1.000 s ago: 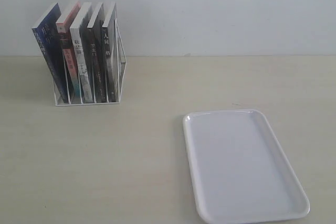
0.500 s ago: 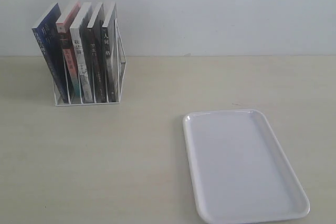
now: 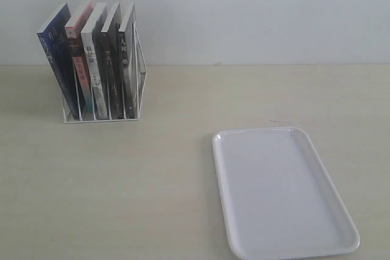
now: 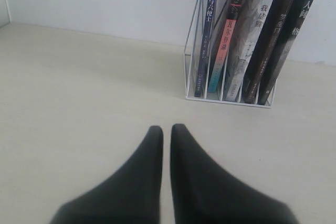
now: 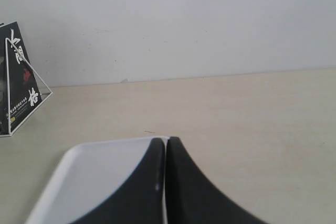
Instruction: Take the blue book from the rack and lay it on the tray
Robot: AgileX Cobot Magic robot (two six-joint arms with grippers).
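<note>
The blue book (image 3: 58,65) leans at the left end of the white wire rack (image 3: 100,120), at the table's back left. In the left wrist view its dark blue spine (image 4: 206,40) is the first in the rack (image 4: 228,101). My left gripper (image 4: 166,128) is shut and holds nothing; it hangs over bare table a short way in front of the rack. The white tray (image 3: 280,193) lies empty at the front right. My right gripper (image 5: 166,140) is shut and empty over the tray's (image 5: 89,177) far edge. Neither gripper shows in the exterior view.
Beside the blue book stand a pink-red-spined book (image 3: 78,68) and three grey and black books (image 3: 113,59). A pale wall runs close behind the rack. Bare wooden tabletop (image 3: 152,175) lies between rack and tray.
</note>
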